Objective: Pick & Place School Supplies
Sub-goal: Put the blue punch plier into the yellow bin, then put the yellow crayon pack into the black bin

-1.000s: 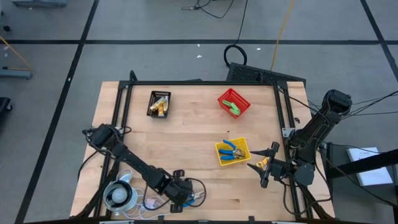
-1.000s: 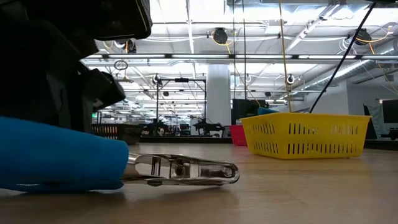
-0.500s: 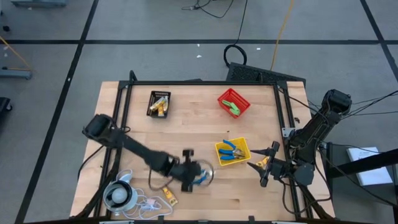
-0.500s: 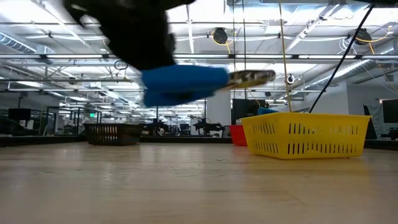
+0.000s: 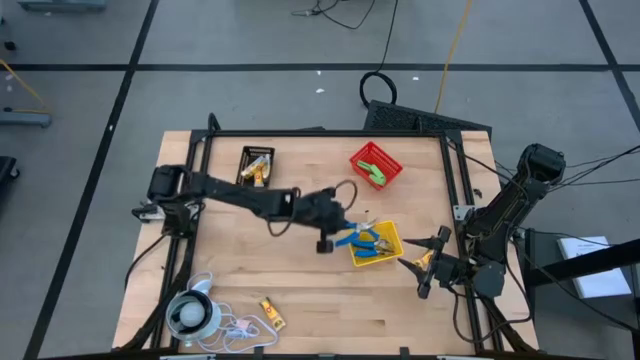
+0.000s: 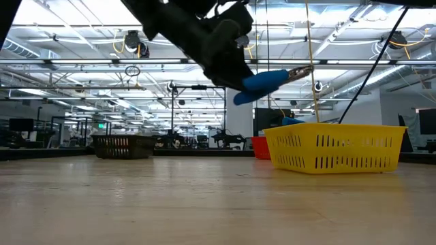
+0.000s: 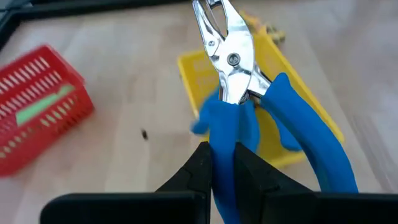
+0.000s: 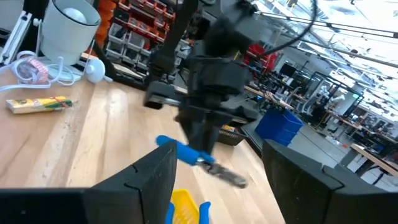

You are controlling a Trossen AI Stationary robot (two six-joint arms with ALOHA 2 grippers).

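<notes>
The left gripper [image 7: 221, 163] pinches the blue pliers [image 7: 249, 106] by one handle, nose pointing over the yellow bin [image 5: 392, 251] just beyond.

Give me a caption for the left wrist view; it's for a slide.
Left gripper carries blue-handled pliers above the yellow bin.

3 bins are counted on the table: 1 black bin [image 5: 256, 166], 1 red bin [image 5: 376, 165] and 1 yellow bin [image 5: 374, 244]. 1 blue-handled tool [image 7: 249, 118] is seen held above the yellow bin, with more blue-handled tools inside it whose number cannot be told. 1 yellow-orange packet [image 5: 271, 313] and 1 white round object [image 5: 188, 315] are counted near the front edge, and 2 arms are seen.
</notes>
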